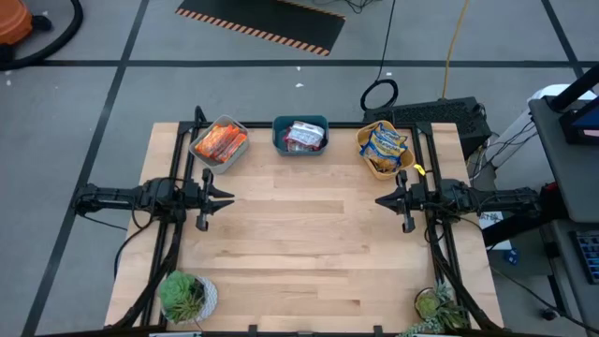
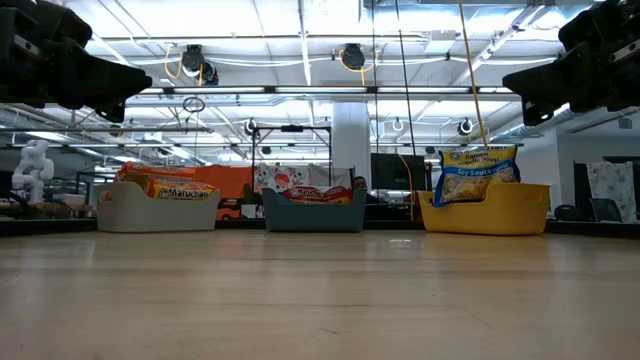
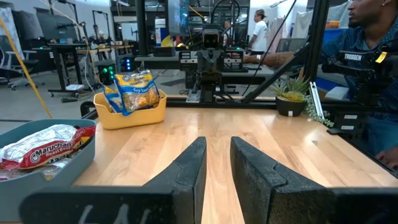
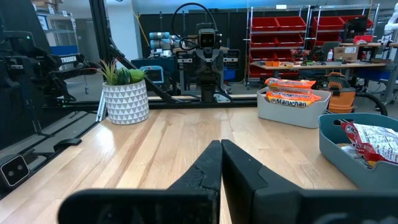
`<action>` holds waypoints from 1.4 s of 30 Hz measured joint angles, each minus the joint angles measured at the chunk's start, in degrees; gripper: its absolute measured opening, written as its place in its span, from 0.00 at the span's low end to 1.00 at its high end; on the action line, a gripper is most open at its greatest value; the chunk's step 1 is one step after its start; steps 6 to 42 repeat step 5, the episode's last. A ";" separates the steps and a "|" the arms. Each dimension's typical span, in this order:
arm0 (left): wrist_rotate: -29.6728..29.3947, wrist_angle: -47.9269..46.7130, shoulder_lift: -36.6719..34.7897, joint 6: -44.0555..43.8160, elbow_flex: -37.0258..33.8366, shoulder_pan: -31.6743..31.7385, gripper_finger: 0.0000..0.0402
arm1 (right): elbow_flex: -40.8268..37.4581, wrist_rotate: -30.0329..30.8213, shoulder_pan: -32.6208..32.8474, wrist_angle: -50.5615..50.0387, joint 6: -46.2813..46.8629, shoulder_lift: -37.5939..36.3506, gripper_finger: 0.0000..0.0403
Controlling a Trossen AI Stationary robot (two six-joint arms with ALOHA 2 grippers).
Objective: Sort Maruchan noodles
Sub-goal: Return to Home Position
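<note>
**Sorting looks finished, no loose packets**

We see all visible Maruchan noodles binned: orange packets [image 1: 221, 142] in the grey tub [image 1: 197, 149], silver-red packets [image 1: 303, 137] in the teal tub [image 1: 278, 139], yellow-blue packets [image 1: 385, 143] in the yellow tub [image 1: 377, 171]. No packet lies loose on the table [image 1: 309, 253]. The left claw [image 1: 230, 195] hangs over the table's left side, cracked open and empty. The right claw [image 1: 379, 199] hangs opposite, closed on nothing. We judge nothing is left to sort.

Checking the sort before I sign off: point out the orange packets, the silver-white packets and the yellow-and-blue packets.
orange packets [image 1: 222, 142], high view, middle of the pile.
silver-white packets [image 1: 304, 137], high view, top packet's face.
yellow-and-blue packets [image 1: 386, 143], high view, top packet's face.
</note>
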 joint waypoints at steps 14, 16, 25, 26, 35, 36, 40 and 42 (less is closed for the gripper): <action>0.02 0.00 0.00 0.01 0.00 -0.01 0.19 | 0.01 0.01 -0.02 0.00 0.00 0.01 0.01; 0.02 0.00 0.00 0.01 0.00 -0.01 0.19 | 0.01 0.01 -0.02 0.00 0.00 0.01 0.01; 0.02 0.00 0.00 0.01 0.00 -0.01 0.19 | 0.01 0.01 -0.02 0.00 0.00 0.01 0.01; 0.02 0.00 0.00 0.01 0.00 -0.01 0.19 | 0.01 0.01 -0.02 0.00 0.00 0.01 0.01; 0.02 0.00 0.00 0.01 0.00 -0.01 0.19 | 0.01 0.01 -0.02 0.00 0.00 0.01 0.01; 0.02 0.00 0.00 0.01 0.00 -0.01 0.19 | 0.01 0.01 -0.02 0.00 0.00 0.01 0.01; 0.02 0.00 0.00 0.01 0.00 -0.01 0.19 | 0.01 0.01 -0.02 0.00 0.00 0.01 0.01; 0.02 0.00 0.00 0.01 0.00 -0.01 0.19 | 0.01 0.01 -0.02 0.00 0.00 0.01 0.01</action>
